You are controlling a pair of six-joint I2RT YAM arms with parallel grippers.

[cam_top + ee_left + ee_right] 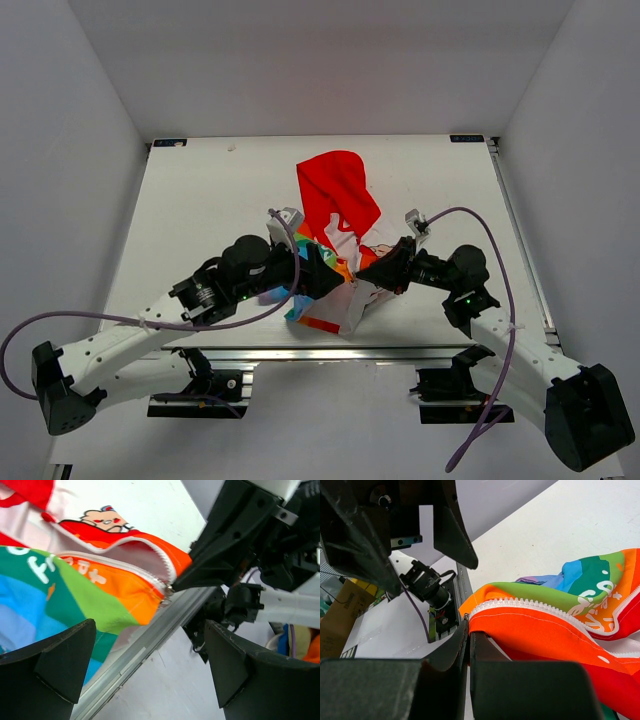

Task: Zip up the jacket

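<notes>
1. Jacket (335, 200), seen from above: it lies mid-table (200, 190), red hood at the far end, rainbow hem toward my bases. The zipper's long axis therefore runs away from me, toward the hood. My left pincer (335, 278) and right pincer (365, 272) are near the hem, the right gripping it, the left still short of it.
2. Left wrist: my left pincer (150, 670) is spread wide and holds nothing. The hem sits just beyond the fingers (60, 665), up and to the left. The zipper (150, 572) is unjoined, with white lining showing between its two rows of teeth. The rows converge on a small metal piece at my right pincer's tip (182, 580); whether it is a slider or a stop, I cannot tell.
3. Right wrist: my right pincer (468, 640) is pressed together on the orange hem corner at the zipper's (530, 607) lower end, and the teeth run off to the right. I judge my left pincer should take the pull there and draw it toward the hood while the right anchors the hem.
</notes>
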